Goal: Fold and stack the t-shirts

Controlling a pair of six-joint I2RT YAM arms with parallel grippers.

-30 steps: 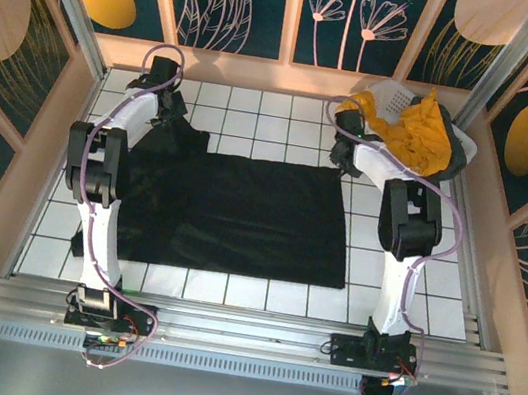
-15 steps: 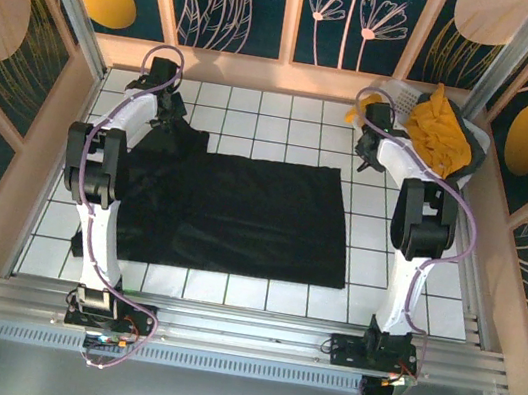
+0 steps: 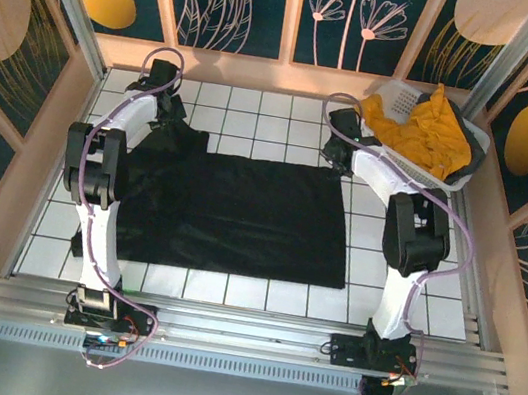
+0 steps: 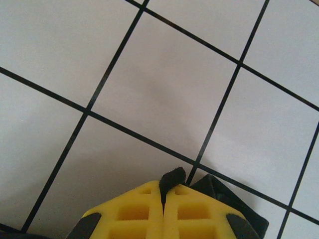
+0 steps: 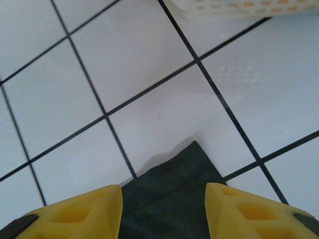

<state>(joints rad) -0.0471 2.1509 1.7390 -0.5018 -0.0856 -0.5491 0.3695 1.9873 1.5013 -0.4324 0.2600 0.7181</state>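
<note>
The black t-shirt (image 3: 241, 214) lies spread flat on the tiled bench (image 3: 259, 106), its far-left part hidden under the left arm (image 3: 127, 119). The left tool (image 4: 163, 199), cut off at the frame's bottom edge, is clamped on a sliver of that shirt. The right tool (image 5: 163, 199) stands wide over a far corner. Mustard t-shirts (image 3: 427, 134) heap in the basket (image 3: 393, 95) at the bench's far right.

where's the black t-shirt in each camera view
top external: black t-shirt spread flat mid-table, between the arms.
left wrist: a black scrap pinched in the shut left tool, bottom centre.
right wrist: its corner between the fingers of the open right tool, bottom centre.
shared landmark: white tiled table with black grid lines.
</note>
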